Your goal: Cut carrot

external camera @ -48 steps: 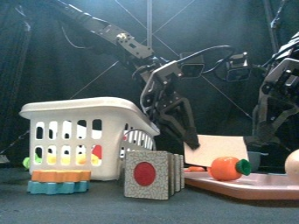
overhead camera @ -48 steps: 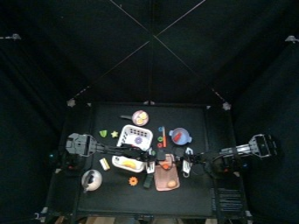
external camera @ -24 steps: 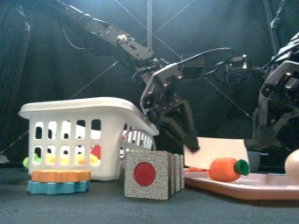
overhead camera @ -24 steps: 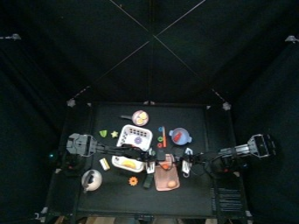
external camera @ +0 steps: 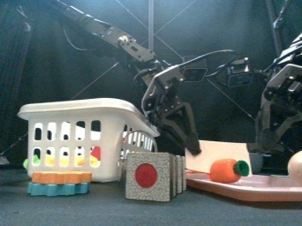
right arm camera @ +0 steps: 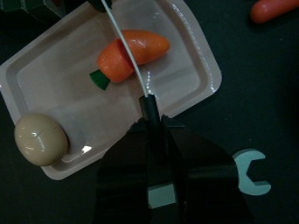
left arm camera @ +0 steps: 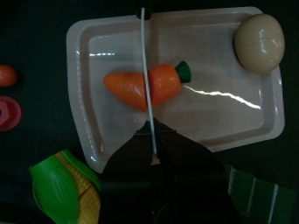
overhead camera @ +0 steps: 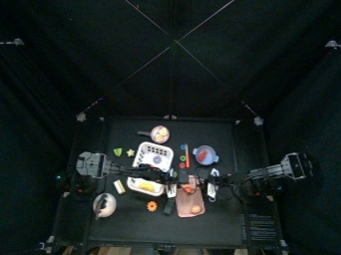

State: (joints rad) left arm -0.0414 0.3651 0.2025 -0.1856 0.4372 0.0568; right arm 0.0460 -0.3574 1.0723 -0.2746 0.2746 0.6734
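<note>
The carrot (left arm camera: 146, 86), orange with a green stub at one end, lies near the middle of a pale pink tray (left arm camera: 233, 122) at the front right of the table (overhead camera: 220, 139). A thin knife blade (left arm camera: 145, 61) crosses the carrot about midway along its length, and the left pincer (left arm camera: 153, 159) is clamped on the end of the blade. The right wrist view shows the same slim blade (right arm camera: 126, 52) lying over the carrot's upper side, its black handle (right arm camera: 149, 109) gripped tight in the right pincer (right arm camera: 153, 175). A cream egg (left arm camera: 260, 39) rests in one corner of the same tray, well apart from the carrot. Beside the tray on the dark table lie an ear of corn with green husk (left arm camera: 61, 185) and a small red piece (left arm camera: 9, 112). In the front view a white slotted basket (external camera: 85, 132) stands to the left, with a grey block bearing a red dot (external camera: 154, 175) just in front of it.
</note>
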